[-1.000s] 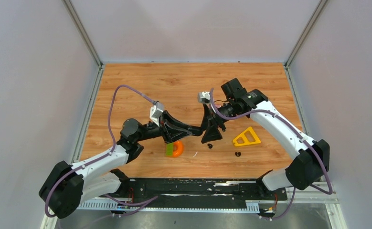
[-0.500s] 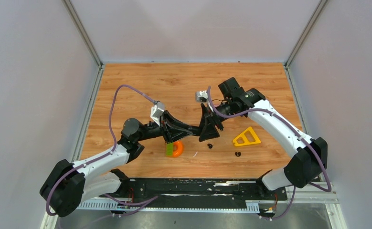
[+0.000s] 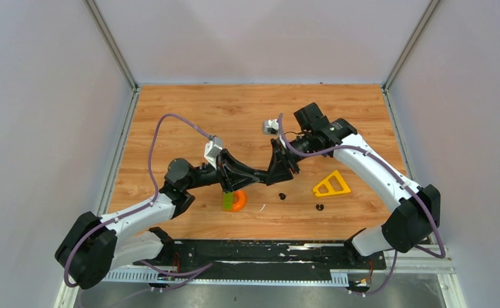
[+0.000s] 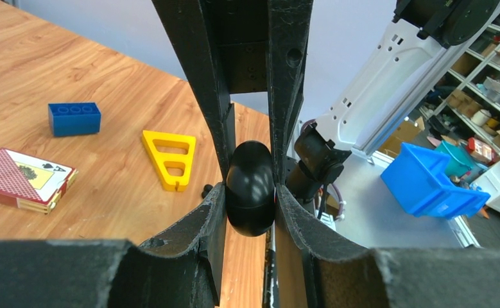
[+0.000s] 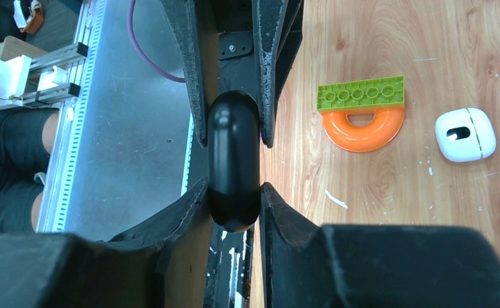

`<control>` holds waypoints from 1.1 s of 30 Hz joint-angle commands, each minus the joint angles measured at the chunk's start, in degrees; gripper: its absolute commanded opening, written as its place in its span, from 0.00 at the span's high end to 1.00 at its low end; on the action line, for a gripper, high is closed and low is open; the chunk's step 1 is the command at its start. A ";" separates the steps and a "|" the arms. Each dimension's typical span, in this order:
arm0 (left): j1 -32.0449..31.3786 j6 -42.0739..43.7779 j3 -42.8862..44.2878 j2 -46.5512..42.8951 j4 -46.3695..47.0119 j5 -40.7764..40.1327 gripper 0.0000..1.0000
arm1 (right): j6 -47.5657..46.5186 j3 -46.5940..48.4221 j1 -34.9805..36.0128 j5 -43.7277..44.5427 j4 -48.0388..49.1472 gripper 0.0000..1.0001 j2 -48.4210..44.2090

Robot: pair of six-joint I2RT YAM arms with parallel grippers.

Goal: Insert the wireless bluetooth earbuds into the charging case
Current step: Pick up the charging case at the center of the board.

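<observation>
tabletop [image 3: 247, 109], 2 earbuds [image 3: 282, 196], 1 black case [image 4: 250, 189]

Lit brightly and evenly from above in the top view, with only faint, soft shadows on the wooden table [image 3: 189, 109] and a mild, flat tone overall. Sharp enough in the middle and far parts of both wrist views, yet blurred and almost plain black very near the lens, where the fingers [image 4: 189, 244] fill the lower edge. Shows a soft pale reflection on the glossy black case [image 4: 250, 183] in the left wrist view, and only a thin bright line along it in the right one.
</observation>
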 commanded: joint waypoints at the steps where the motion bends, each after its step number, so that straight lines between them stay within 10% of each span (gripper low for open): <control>1: -0.23 0.22 0.71 -0.03 0.37 -0.66 0.78 | -1.39 1.64 0.35 1.30 1.19 0.79 -1.22; 11: -2.16 19.19 5.90 -8.04 -27.02 -1.74 0.50 | -9.65 4.22 0.92 10.79 -4.52 0.83 -3.65; 33: -5.11 19.92 3.17 -6.35 -20.38 1.52 0.50 | -13.50 8.78 7.37 16.51 -8.70 0.83 -1.91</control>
